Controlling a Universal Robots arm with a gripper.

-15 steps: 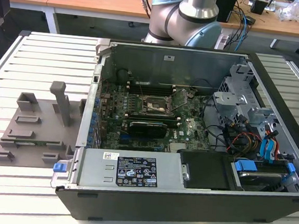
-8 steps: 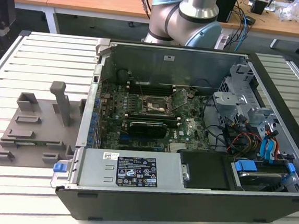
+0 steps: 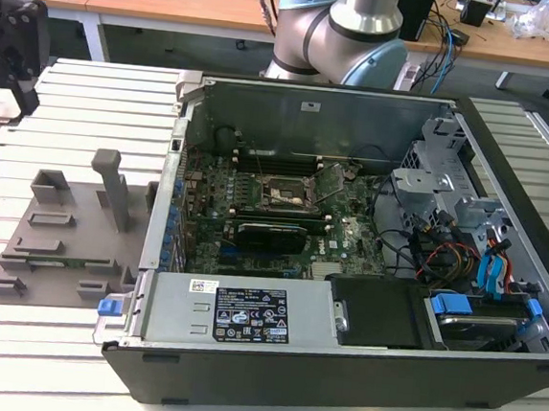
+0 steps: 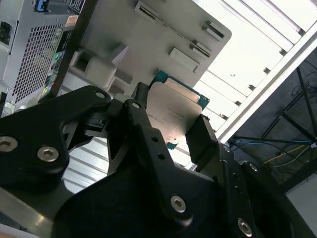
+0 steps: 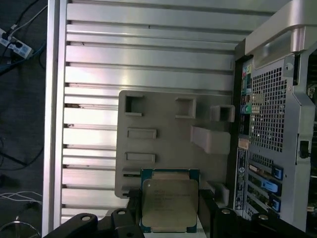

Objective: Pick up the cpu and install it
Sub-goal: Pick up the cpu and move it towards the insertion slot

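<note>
While the jaws clamp the cpu (image 5: 169,206) by two opposite edges, one black finger (image 5: 208,214) on each side, the chip hangs clear of the bench (image 5: 148,54) with its silvery metal top facing the camera in the first wrist view. In the second wrist view the cpu (image 4: 176,116) shows its thin green border past the fingers (image 4: 202,135), and it is level between them rather than tipped. It is held over one edge of the grey plastic tray (image 5: 168,144), which lies flat on the slatted bench just beside the rear panel of the computer case (image 5: 277,124). In the exterior view the tray (image 3: 69,245) sits toward the bench's edge at the exterior view's left, touching or almost touching the side of the open case (image 3: 339,346). Inside the case the motherboard socket (image 3: 280,198), dark with a metal frame, lies near the board's middle, well apart from the tray. The arm's base (image 3: 348,29) rises behind the case at the bench's far edge.
</note>
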